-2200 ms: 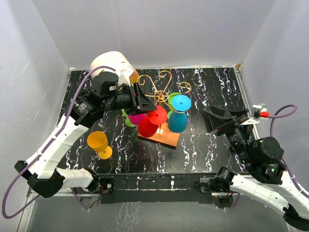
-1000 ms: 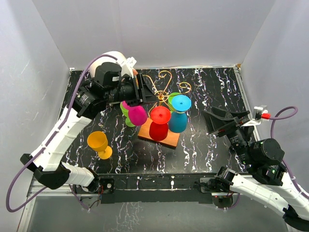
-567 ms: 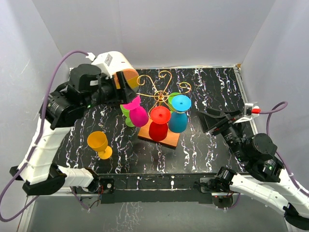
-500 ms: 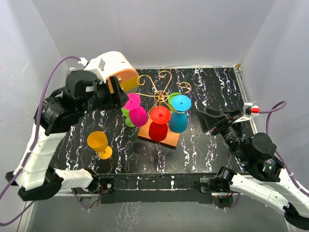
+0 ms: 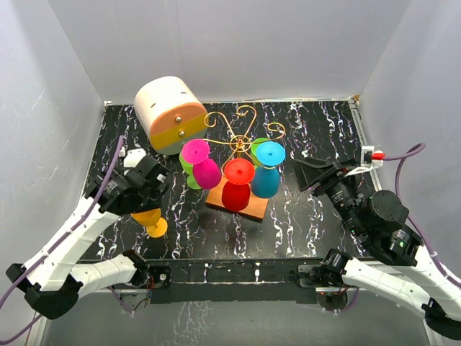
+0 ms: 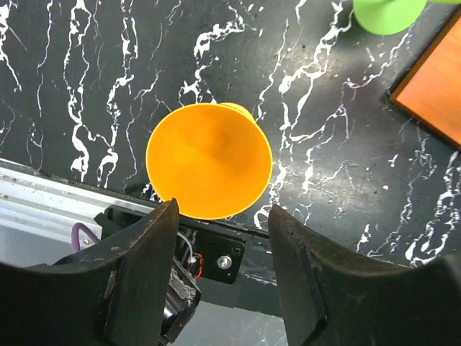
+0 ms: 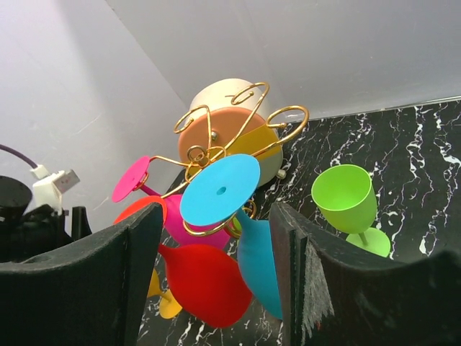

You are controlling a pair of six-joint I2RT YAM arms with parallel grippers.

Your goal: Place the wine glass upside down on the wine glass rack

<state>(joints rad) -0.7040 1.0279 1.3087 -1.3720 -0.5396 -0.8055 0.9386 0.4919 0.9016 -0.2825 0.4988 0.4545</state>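
Note:
A yellow-orange wine glass (image 5: 149,215) stands upright on the black table at the near left. My left gripper (image 5: 144,193) hovers right above it, open and empty. In the left wrist view the glass's bowl (image 6: 209,160) shows from above, just beyond my open left gripper (image 6: 222,210). The gold wire rack (image 5: 238,132) on its orange base (image 5: 248,207) stands mid-table. Pink (image 5: 202,166), red (image 5: 235,185) and blue (image 5: 266,173) glasses hang from it upside down. My right gripper (image 5: 317,175) is open and empty to the right of the rack, which the right wrist view (image 7: 216,137) shows between its fingers.
A cream-and-orange drum-shaped box (image 5: 170,113) lies at the back left. A green glass (image 7: 346,197) stands upright behind the rack. Another green glass (image 5: 190,179) sits under the pink one. The table's near edge and the left arm's mount (image 6: 216,256) lie close below the yellow glass.
My left gripper has left the rack, swung up and back, and come down over the yellow-orange glass. The pink glass stays hanging on the rack. My right arm has edged slightly towards the rack.

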